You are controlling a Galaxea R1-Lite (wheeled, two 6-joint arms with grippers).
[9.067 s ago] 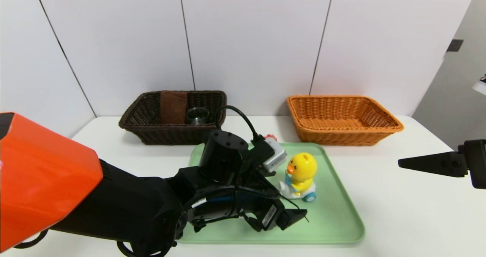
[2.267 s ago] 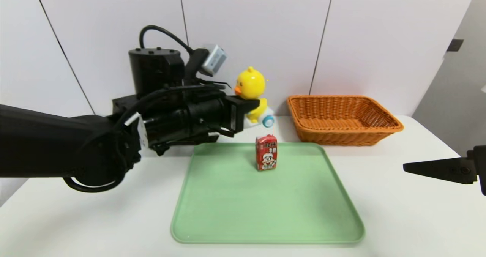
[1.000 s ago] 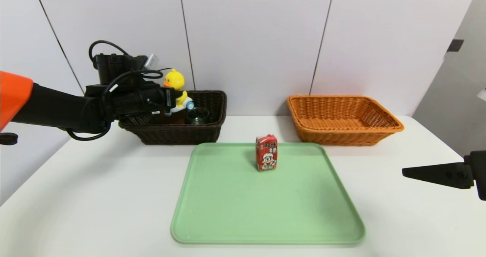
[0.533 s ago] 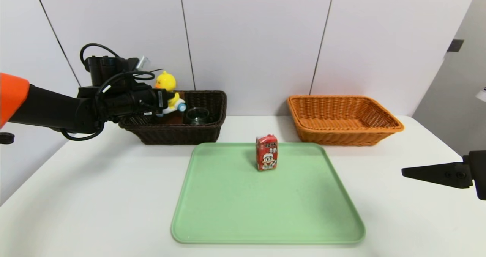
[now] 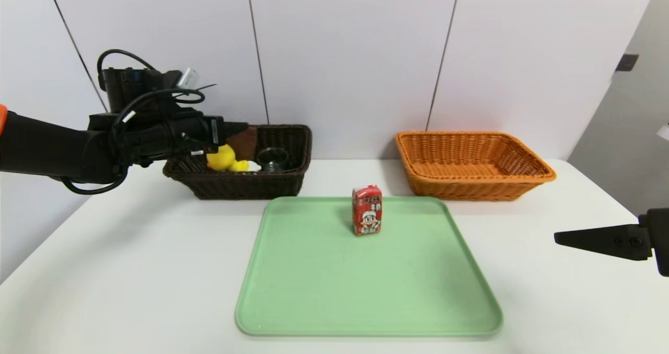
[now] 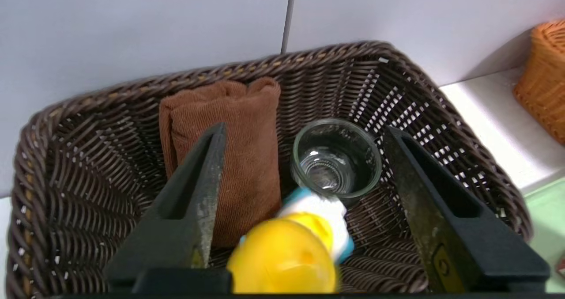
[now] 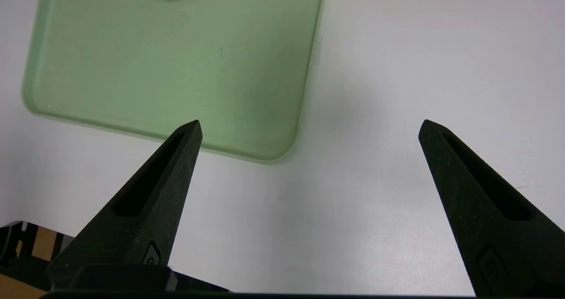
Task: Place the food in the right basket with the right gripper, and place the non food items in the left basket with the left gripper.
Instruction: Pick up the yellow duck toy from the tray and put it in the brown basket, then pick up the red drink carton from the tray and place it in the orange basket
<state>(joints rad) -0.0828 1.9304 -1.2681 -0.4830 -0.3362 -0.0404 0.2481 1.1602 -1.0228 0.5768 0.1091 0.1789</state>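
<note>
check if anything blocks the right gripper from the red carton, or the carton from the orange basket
Nothing visible stands between the right gripper and the red carton, or between carton and orange basket; only the tray's low rim.

"牛奶" on red carton [image 5: 367,210]

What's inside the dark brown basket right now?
The yellow duck toy, brown towel and glass cup are inside. The basket floor shows in places around them, with nothing else seen there.

Towel [image 6: 229,157], cup [image 6: 337,157], duck [image 5: 221,158] in left basket [image 5: 245,185]; carton [image 5: 367,210] on tray [image 5: 366,291].
</note>
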